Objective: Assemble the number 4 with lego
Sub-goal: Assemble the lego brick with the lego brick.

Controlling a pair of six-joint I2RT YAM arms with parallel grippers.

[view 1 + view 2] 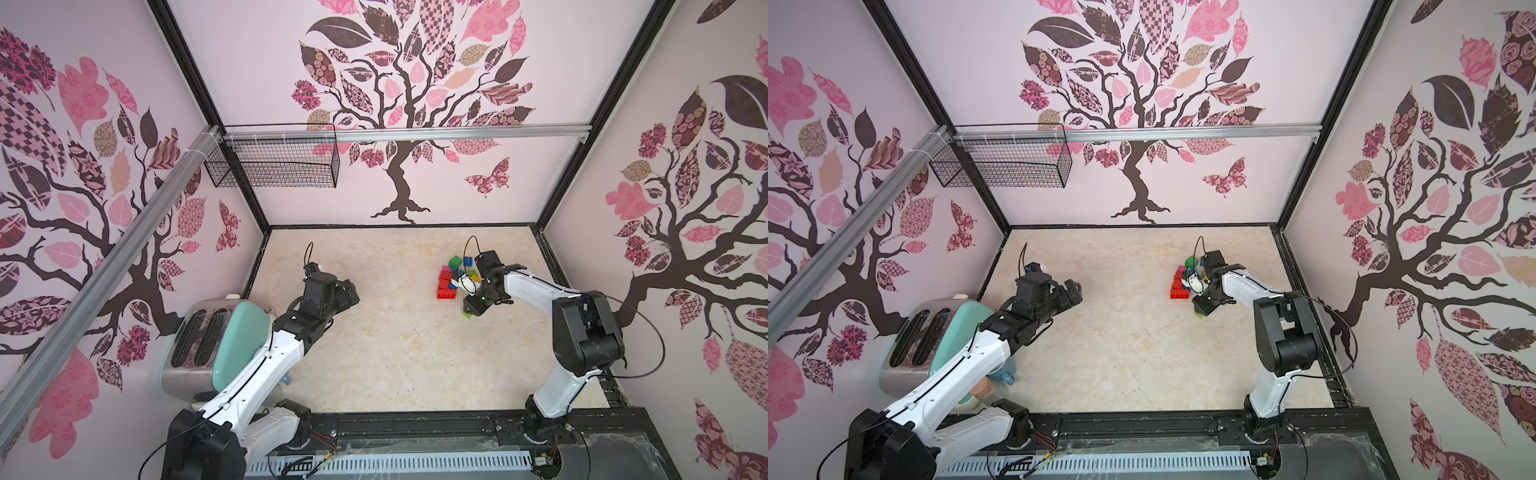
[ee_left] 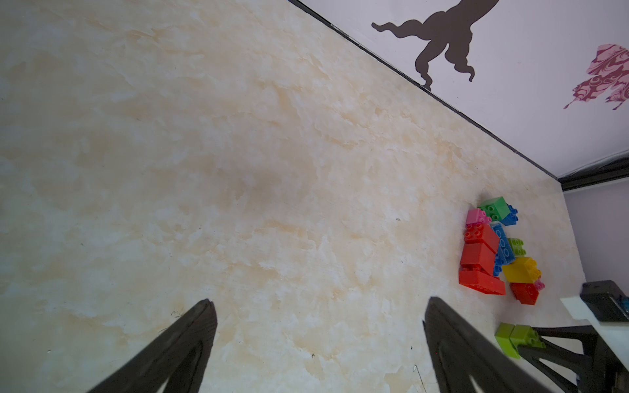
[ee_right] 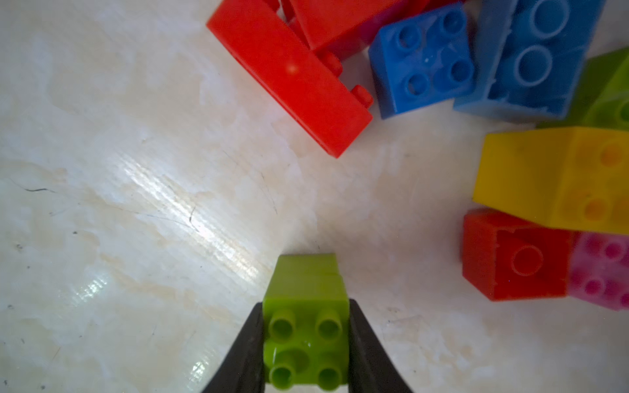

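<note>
The right gripper (image 3: 306, 308) grips a lime-green studded plastic brick (image 3: 306, 289) by its two side faces, studs turned towards the wrist camera. It holds the brick over a bare patch of the marbled beige tabletop (image 2: 238, 170), just beside the heap of loose red, blue, green, yellow and pink lego bricks (image 2: 483, 258). That spot probably gives room to lay out the digit away from the clutter. A seam across the lime piece suggests two bricks pressed together, though that is hard to confirm. Whether its far end touches the surface or hangs just above it cannot be told. The left gripper (image 2: 318, 304) is spread wide and empty over open tabletop, well apart from the heap, seemingly kept out of the way. No shape of a four shows yet. In both top views the right wrist covers part of the heap, and in the right wrist view several bricks are cut off at the frame edge.
</note>
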